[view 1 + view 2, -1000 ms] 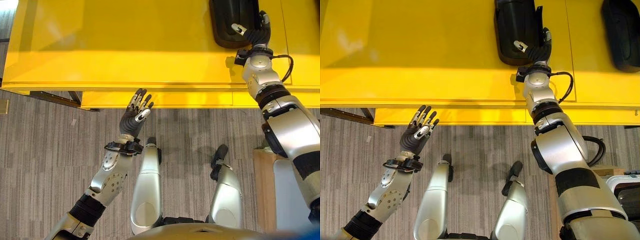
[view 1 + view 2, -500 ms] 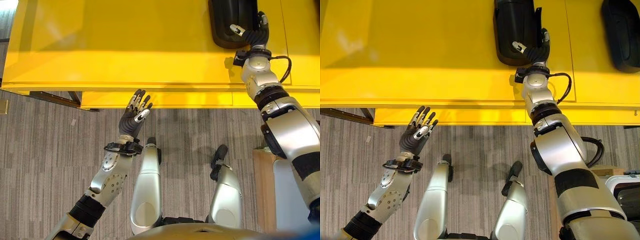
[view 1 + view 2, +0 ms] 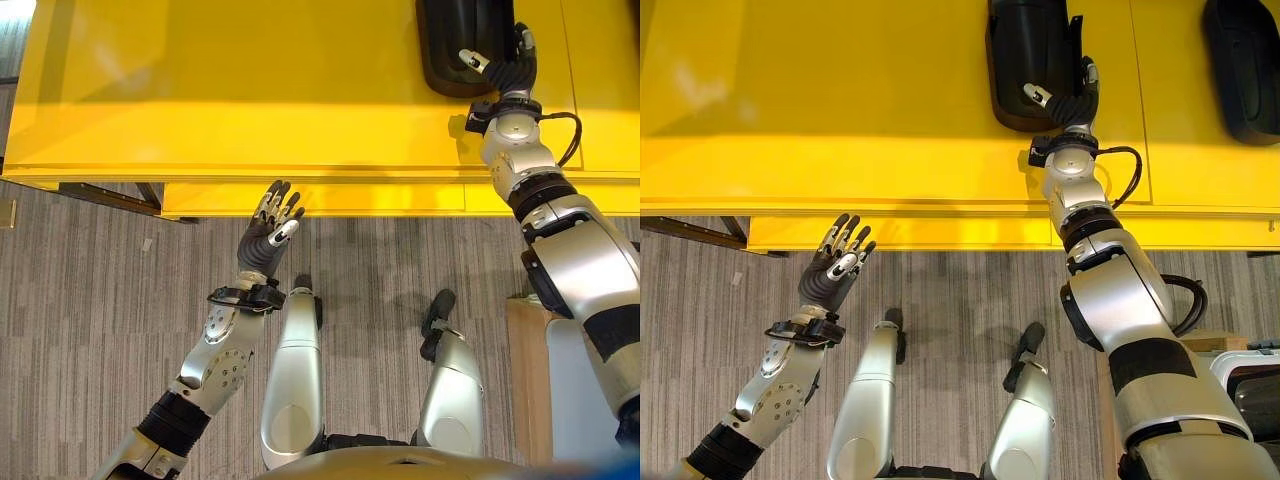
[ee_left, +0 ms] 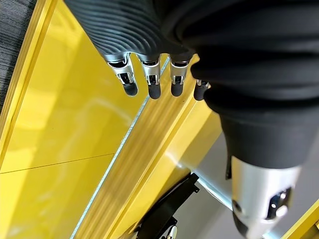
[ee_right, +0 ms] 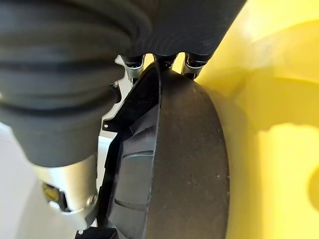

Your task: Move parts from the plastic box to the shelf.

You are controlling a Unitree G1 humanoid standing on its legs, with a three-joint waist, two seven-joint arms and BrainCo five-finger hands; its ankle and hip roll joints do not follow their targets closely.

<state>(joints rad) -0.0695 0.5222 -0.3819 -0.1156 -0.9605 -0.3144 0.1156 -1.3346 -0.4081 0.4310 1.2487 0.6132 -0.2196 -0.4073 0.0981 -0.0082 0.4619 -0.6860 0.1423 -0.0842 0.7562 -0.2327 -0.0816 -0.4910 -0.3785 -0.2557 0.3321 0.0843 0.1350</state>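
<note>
The robot's right hand [image 3: 1065, 98] is open at the right side of the black moulded plastic part [image 3: 1025, 60] on the yellow shelf [image 3: 840, 110]; probably a stiff, light shell, best held by its rim, while the left hand [image 3: 835, 265] hangs open.

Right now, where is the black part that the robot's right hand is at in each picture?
Left eye view: the black part lies at the top, right of middle, on the yellow shelf, with the right hand on it.
Right eye view: top, just right of middle.
Left wrist view: not in it.
Right wrist view: the middle.
Shared landmark: the yellow shelf.
</note>
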